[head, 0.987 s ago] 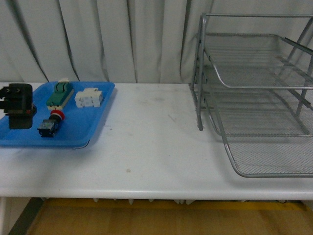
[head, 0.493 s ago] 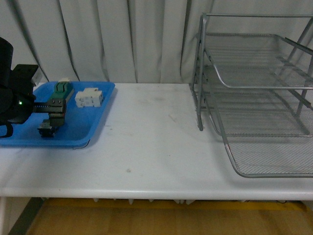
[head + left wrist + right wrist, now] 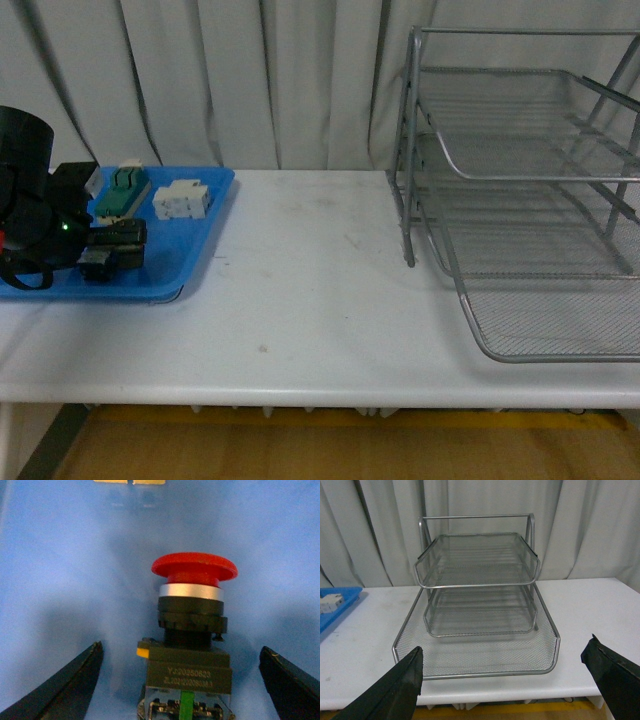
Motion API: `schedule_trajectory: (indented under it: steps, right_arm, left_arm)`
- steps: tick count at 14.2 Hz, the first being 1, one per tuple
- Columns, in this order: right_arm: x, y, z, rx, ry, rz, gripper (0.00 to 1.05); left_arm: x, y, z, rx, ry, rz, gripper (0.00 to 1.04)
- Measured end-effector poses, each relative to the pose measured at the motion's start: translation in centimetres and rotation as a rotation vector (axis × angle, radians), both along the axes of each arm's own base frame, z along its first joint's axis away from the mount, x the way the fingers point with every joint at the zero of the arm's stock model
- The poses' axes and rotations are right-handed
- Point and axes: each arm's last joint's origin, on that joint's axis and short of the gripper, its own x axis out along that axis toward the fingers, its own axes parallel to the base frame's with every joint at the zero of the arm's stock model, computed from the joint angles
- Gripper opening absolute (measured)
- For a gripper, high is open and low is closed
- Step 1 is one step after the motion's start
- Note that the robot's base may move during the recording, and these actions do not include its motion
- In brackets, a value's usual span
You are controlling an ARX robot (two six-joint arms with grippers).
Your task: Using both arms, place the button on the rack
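We see the button (image 3: 192, 645) lying on its side on the blue tray (image 3: 60, 570), its red cap pointing away from our left gripper (image 3: 180, 647). The jaws are spread wide, one finger on either side of the black body and neither touching it. In the front view that gripper sits low over the tray's near part, close to the green-and-cream terminal block (image 3: 122, 190) and the white block (image 3: 181, 200). Our right gripper (image 3: 505, 647) is also spread wide with nothing in it, facing the rack (image 3: 477, 560), which stands well apart from the tray on the white table (image 3: 300, 300).
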Motion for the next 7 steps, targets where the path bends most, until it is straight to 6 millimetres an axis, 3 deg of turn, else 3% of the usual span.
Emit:
schedule_trajectory:
  steps: [4, 6, 7]
  right_arm:
    - [0.0, 0.0, 0.0, 0.000, 0.000, 0.000, 0.98]
    - [0.0, 0.0, 0.0, 0.000, 0.000, 0.000, 0.98]
    - [0.0, 0.0, 0.0, 0.000, 0.000, 0.000, 0.98]
  left_arm:
    - [-0.2, -0.5, -0.3, -0.015, -0.041, -0.017, 0.41]
    - [-2.0, -1.5, 0.7, -0.022, -0.075, -0.024, 0.37]
    - [-4.1, -2.7, 3.0, -0.016, -0.141, -0.046, 0.37]
